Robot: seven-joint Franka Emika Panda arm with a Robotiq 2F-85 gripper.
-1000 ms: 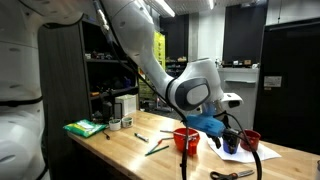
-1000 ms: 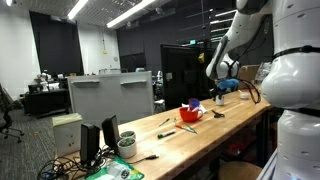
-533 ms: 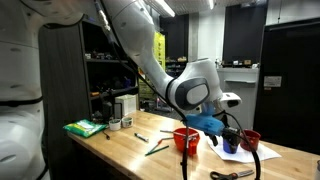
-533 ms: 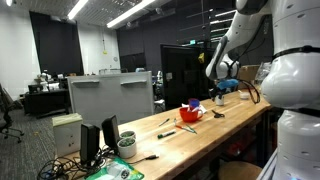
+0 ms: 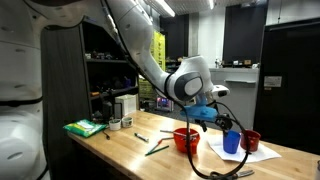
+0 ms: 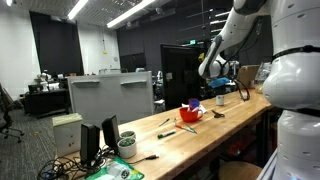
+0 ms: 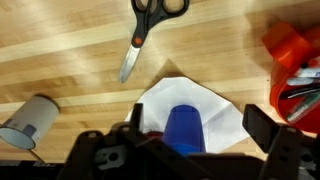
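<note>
Fingers (image 5: 208, 119) spread wide, holding nothing; they hang clear above the bench (image 7: 60, 60).

Blue cup (image 7: 183, 128): upright, directly below the gap between the fingers in the wrist view, touched by neither. It stands on a white paper (image 7: 225, 118) lying flat on the bench.

Scissors (image 7: 148, 28): beyond the fingertips, flat on the wood, apart from the paper.

Red tub (image 7: 292, 60): out past one finger, near the paper's edge.

Pale cup (image 7: 30, 120): upright, well out past the opposite finger.
</note>
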